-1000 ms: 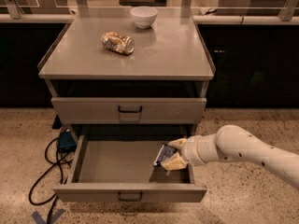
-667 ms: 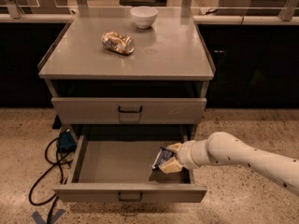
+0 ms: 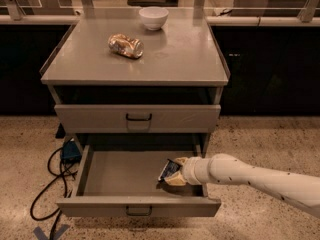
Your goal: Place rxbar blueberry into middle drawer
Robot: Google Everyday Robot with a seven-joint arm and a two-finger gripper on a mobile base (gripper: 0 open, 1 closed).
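Note:
The middle drawer is pulled open at the bottom of the grey cabinet. It has a plain tray and a black wire handle on its front panel. My gripper reaches in from the right, over the tray's right side. It is shut on the rxbar blueberry, a dark-blue bar with a pale label, held tilted just above the tray floor. The white arm crosses the drawer's right wall.
A closed drawer front sits above the open one. On the cabinet top lie a gold-brown can on its side and a white bowl. Black cables and a blue device lie on the floor at left.
My gripper with the bar has moved a little to the left and lower, further inside the open drawer. The drawer, can and bowl have not moved.

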